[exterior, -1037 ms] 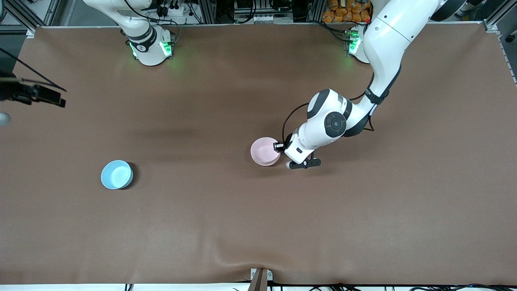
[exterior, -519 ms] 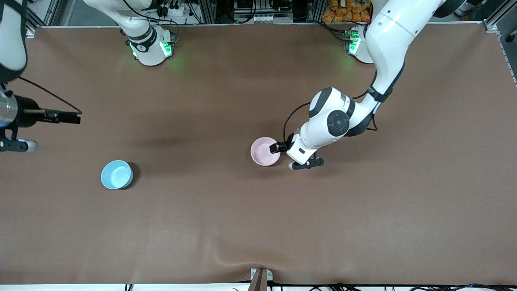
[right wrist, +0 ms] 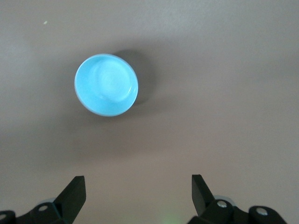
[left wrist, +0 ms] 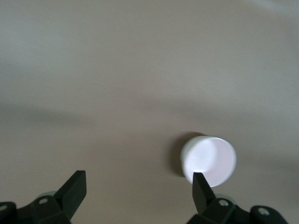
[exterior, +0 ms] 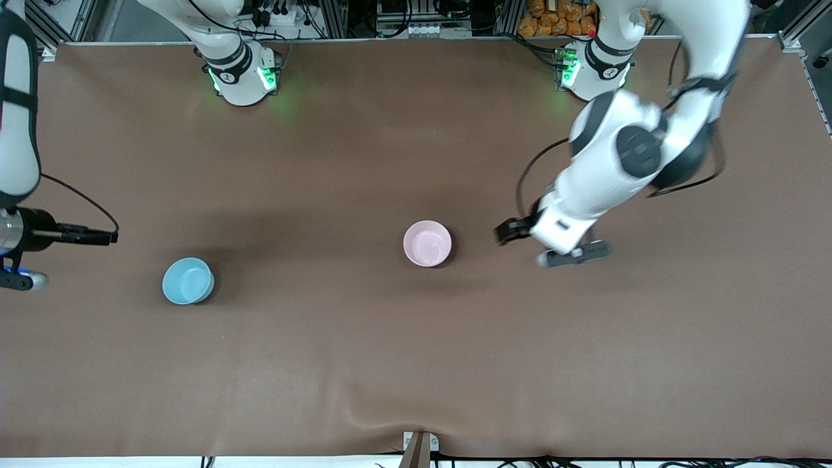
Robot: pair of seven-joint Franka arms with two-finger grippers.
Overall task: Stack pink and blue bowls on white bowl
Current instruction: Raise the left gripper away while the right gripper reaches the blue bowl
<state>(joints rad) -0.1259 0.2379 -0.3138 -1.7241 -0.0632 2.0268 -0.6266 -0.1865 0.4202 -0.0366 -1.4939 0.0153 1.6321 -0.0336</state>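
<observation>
A: Status on the bowls?

B: Pink bowl (exterior: 427, 243) sits upright on the brown tabletop (exterior: 416, 364), roughly mid-table. It looks doubled up: a white wall shows under its rim in the left wrist view (left wrist: 209, 161), so it appears nested in the white bowl, though the front view shows only pink. Can't tell more than that.

A: Blue one?

B: Blue bowl (exterior: 188, 280) stands alone, upright, toward the right arm's end of the tabletop, a little nearer the front camera than the pink bowl and well apart from it. Nothing in it.

A: Left gripper?

B: Left gripper (exterior: 549, 244) is up in the air over bare tabletop, beside the pink bowl toward the left arm's end, clear of it. Jaws spread wide, holding nothing. Its wrist view shows both fingers (left wrist: 74, 191) apart, with the bowl next to one fingertip but not between them.

A: Right gripper?

B: Right gripper (exterior: 39, 257) is at the edge of the front view at the right arm's end of the table, over tabletop close to the blue bowl, not touching it. Jaws spread, empty. Right wrist view has the blue bowl (right wrist: 106, 84) below, ahead of the open fingers (right wrist: 74, 195), not between them.

A: Contact anywhere?

B: None. Both bowls sit free on the tabletop.
</observation>
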